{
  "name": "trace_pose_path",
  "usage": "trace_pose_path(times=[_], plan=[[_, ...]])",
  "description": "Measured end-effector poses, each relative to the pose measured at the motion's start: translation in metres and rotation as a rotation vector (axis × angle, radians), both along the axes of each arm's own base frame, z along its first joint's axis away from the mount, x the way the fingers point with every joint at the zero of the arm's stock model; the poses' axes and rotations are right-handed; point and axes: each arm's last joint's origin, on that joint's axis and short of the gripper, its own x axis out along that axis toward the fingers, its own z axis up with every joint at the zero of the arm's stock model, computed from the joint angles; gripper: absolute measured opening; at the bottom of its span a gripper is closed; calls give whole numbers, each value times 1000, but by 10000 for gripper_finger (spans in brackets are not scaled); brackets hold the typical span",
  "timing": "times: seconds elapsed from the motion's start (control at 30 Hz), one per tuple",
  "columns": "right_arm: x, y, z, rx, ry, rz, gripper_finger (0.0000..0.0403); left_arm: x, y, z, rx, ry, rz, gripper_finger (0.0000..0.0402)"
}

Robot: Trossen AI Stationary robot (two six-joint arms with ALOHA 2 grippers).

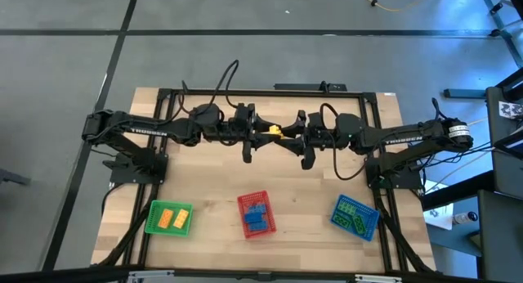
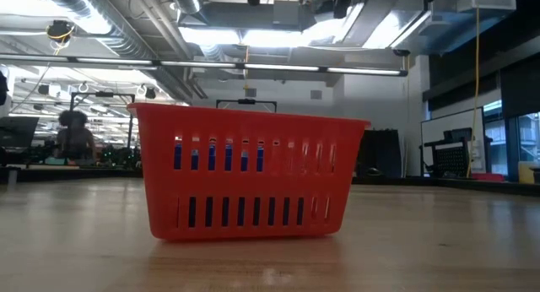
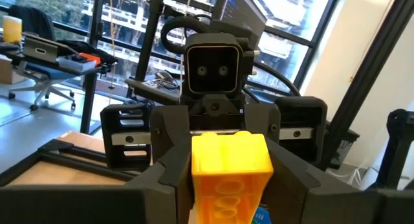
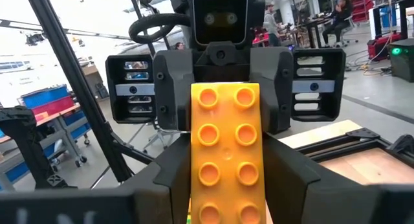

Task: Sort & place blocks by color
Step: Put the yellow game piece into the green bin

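Yellow is what I track here: from above, one yellow block (image 1: 275,130) hangs in mid-air between the left gripper (image 1: 260,131) and the right gripper (image 1: 292,132), well behind the red tray (image 1: 242,203) and high over the wooden table (image 1: 204,172). The two arms meet nose to nose, but the block's long axis stands upright, across the line joining them, and its broad faces are toward the two grippers. It looks to me like a handover. The red tray holds blue blocks (image 1: 257,218), the green tray (image 1: 151,220) to its left holds yellow-orange ones (image 1: 172,218), and the blue tray (image 1: 337,207) to its right holds green ones (image 1: 355,219).

At table height I get only the red tray (image 2: 245,170), with blue showing through its upper slots; neither arm nor the yellow block enters this view.

Through the left wrist camera, the yellow block (image 3: 229,175) sits between my left fingers (image 3: 165,175), its hollow underside facing the camera, with the other gripper's body straight ahead. The jaws stand narrow on it, and they grip it.

The right wrist camera shows what the left one hides: the studded face of the same block (image 4: 225,162), upright and facing me, pinched between the right fingers (image 4: 291,179). I judge the right holds it. The next move turns on the left keeping its grip as the right lets go.
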Motion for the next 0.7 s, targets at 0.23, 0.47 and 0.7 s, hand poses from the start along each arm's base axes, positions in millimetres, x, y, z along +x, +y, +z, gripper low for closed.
trace_pose_path(times=[0.23, 0.47, 0.7], plan=[[0, 1, 0, -17, -1, 10, 202, 0, 0, 0, 0, 2, -10, 129], [0, 1, 0, 25, 6, 21, 247, 0, 2, -1, -16, 5, -6, 129], [0, 0, -3, 32, 44, 20, 293, 0, 2, -1, -18, 6, -7, 129]])
